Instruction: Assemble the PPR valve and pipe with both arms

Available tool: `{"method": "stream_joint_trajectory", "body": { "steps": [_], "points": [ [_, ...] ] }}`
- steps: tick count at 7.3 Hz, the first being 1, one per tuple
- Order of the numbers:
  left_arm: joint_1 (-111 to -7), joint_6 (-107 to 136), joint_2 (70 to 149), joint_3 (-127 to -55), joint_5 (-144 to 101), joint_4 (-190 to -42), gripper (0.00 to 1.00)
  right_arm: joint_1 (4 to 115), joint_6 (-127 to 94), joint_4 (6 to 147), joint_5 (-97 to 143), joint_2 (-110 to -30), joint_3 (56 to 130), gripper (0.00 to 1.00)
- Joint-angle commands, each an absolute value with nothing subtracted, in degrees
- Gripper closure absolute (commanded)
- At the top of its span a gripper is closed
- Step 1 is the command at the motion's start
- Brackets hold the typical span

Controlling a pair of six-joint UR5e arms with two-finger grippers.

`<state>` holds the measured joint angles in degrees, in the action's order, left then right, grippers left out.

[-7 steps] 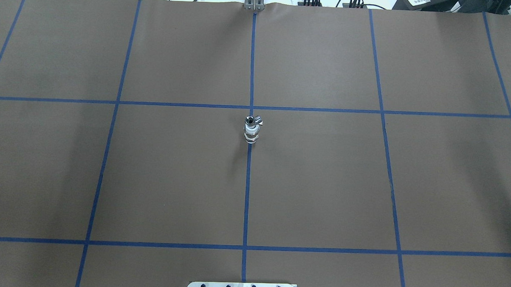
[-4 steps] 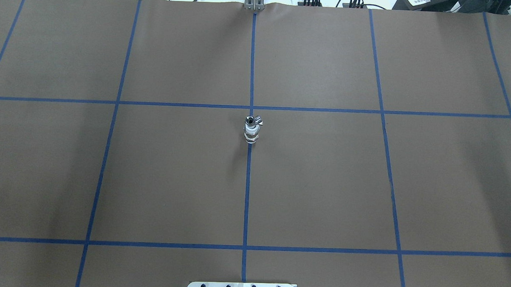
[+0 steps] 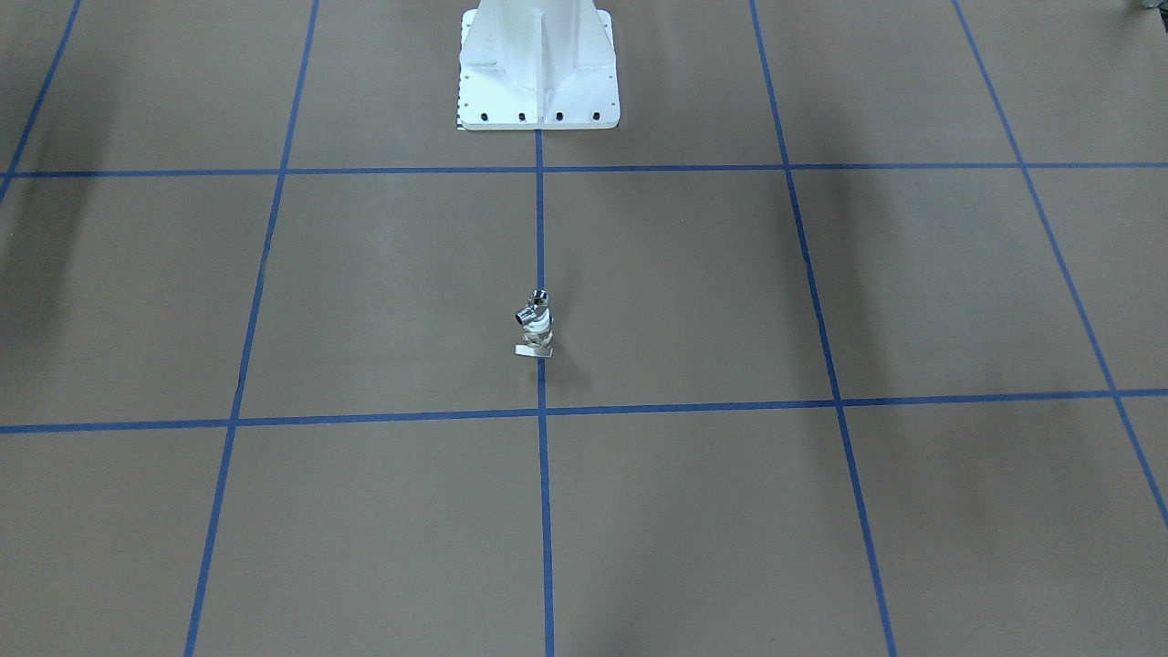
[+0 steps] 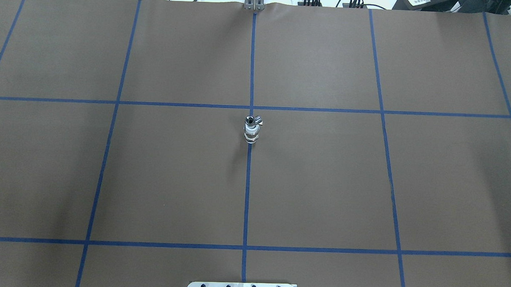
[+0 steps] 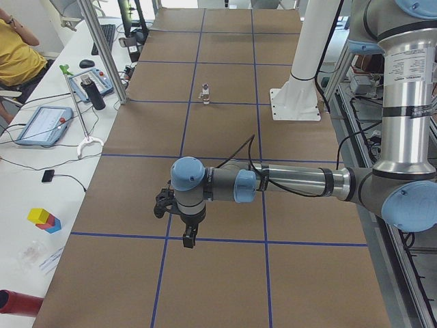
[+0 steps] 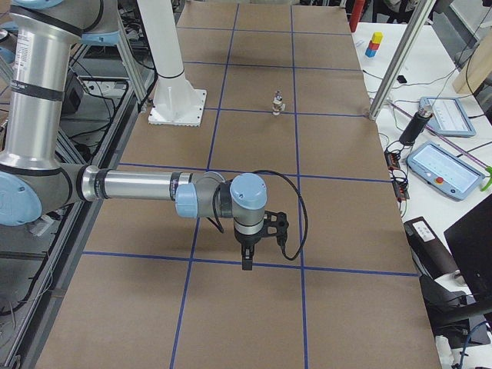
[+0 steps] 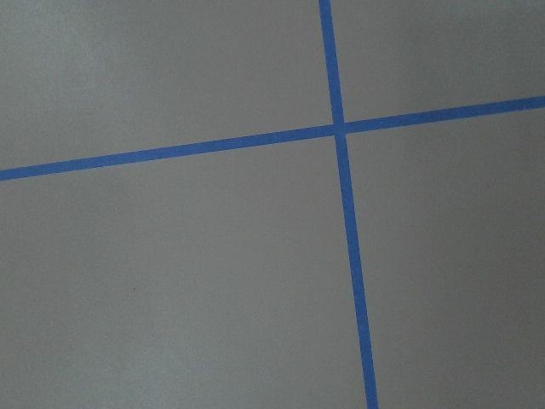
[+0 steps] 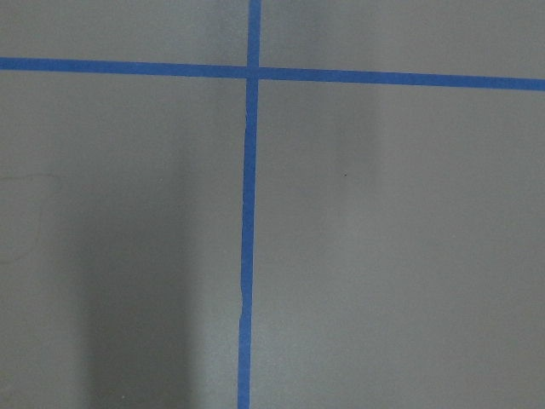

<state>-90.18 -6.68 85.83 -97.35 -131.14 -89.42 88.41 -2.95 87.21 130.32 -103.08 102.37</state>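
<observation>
The surface (image 4: 322, 184) is covered in matt brown paper, crossed by smooth blue tape lines (image 4: 247, 194). The PPR valve (image 4: 251, 137) is polished chrome metal with a white plastic ring. The pipe (image 4: 250, 119) is mirror-bright chrome. The pedestal (image 3: 538, 64) looks like glossy white painted metal. The left arm (image 5: 293, 181) and right arm (image 6: 138, 186) have satin grey metal tubes with light-blue plastic caps. The left tool (image 5: 188, 238) and right tool (image 6: 247, 260) are matt black.

Left hand (image 5: 187, 237), right hand (image 6: 246, 260) too small, far: finger gap unreadable.
</observation>
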Motion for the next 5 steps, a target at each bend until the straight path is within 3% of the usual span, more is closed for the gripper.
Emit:
{"method": "stream_joint_trajectory", "body": {
  "steps": [1, 5],
  "points": [
    [-90.2, -6.7, 85.7, -97.4, -131.1, -90.0, 0.00, 88.7, -3.2, 87.2, 130.3, -102.6, 100.6, 0.00],
    [-90.2, -6.7, 85.7, -97.4, -131.1, -90.0, 0.00, 89.2, -3.3, 87.2, 130.3, -102.4, 100.5, 0.00]
  ]
}}
